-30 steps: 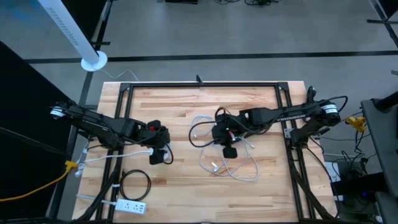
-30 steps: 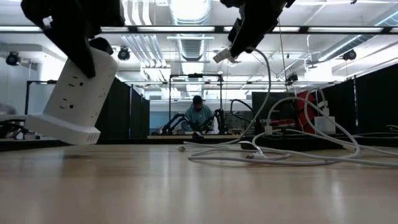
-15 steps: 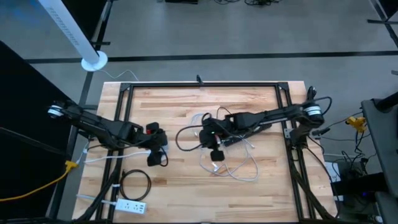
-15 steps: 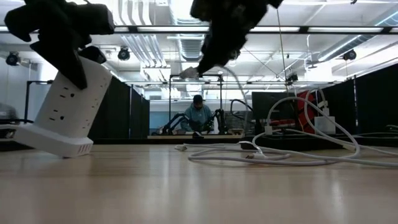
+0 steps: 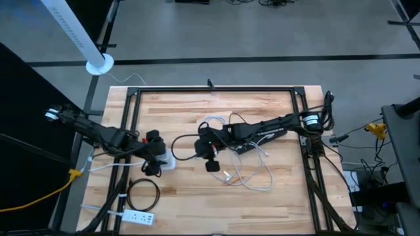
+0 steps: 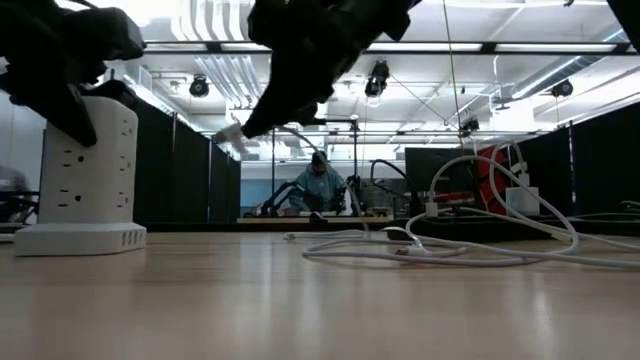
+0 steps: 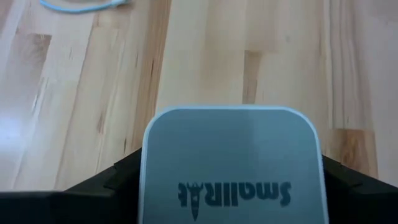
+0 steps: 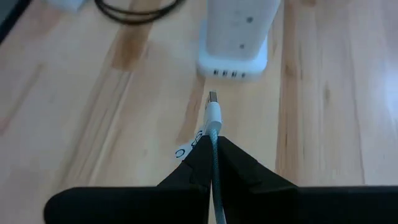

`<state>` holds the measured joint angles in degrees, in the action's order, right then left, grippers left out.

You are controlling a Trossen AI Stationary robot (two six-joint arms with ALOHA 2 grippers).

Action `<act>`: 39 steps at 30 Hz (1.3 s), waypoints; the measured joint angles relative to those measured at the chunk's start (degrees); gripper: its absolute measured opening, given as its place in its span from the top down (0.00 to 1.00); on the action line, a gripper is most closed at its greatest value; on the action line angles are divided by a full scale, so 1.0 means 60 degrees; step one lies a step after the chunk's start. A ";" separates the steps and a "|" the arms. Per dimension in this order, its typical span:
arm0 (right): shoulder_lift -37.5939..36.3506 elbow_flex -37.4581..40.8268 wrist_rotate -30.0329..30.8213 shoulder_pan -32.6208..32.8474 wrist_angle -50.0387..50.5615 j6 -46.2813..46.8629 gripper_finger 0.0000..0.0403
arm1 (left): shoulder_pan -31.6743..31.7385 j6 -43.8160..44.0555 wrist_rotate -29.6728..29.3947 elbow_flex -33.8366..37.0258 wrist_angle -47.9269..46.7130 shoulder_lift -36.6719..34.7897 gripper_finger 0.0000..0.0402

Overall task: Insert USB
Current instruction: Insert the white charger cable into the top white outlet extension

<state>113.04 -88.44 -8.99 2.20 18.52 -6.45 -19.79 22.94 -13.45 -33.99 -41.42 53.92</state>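
Observation:
A white power tower [image 5: 165, 160] stands upright with its base [image 6: 80, 238] flat on the wooden table. Its row of USB ports [image 8: 233, 73] faces my right gripper. My left gripper [image 5: 153, 152] is shut on the tower's top. My right gripper [image 5: 202, 140] is shut on a white braided USB cable. The cable's plug [image 8: 212, 111] [image 6: 232, 138] is in the air, pointing at the ports from a short way off. The rest of the cable trails back to a loose pile [image 5: 246, 172]. My left gripper pinches the tower's upper end [image 7: 230, 155] between its two fingers [image 7: 102, 183], one on each opposite side wall, coming from above. The tower stands upright on the table. My right gripper pinches the cable just behind the plug [image 8: 214, 134], with the fingers [image 8: 239, 168] lying along it. The plug sticks out beyond the fingertips, slanting down toward the table's left, and is lifted clear.
Loose white cables [image 6: 450, 250] lie on the table's right half. A coiled black cable [image 5: 141, 194] and a white power strip [image 5: 134, 217] lie near the table's near left corner. A paper tag [image 8: 186, 149] hangs on the held cable. A person [image 6: 318, 187] sits far behind the table.
My left gripper has moved down and slightly toward the table's left. The tower was lifted and tilted, and it now stands upright on its base. My right gripper has carried the USB plug down and toward the table's left, nearer the tower, with the cable trailing behind.

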 joint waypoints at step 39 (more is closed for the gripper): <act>0.1815 0.0861 0.3240 0.0967 -0.3099 0.0612 1.00 | -0.1173 0.1446 -0.1146 0.1710 0.1576 -0.1517 0.31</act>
<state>123.93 -83.27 10.45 8.00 -0.08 -2.78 -26.83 31.61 -20.33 -23.73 -31.97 44.82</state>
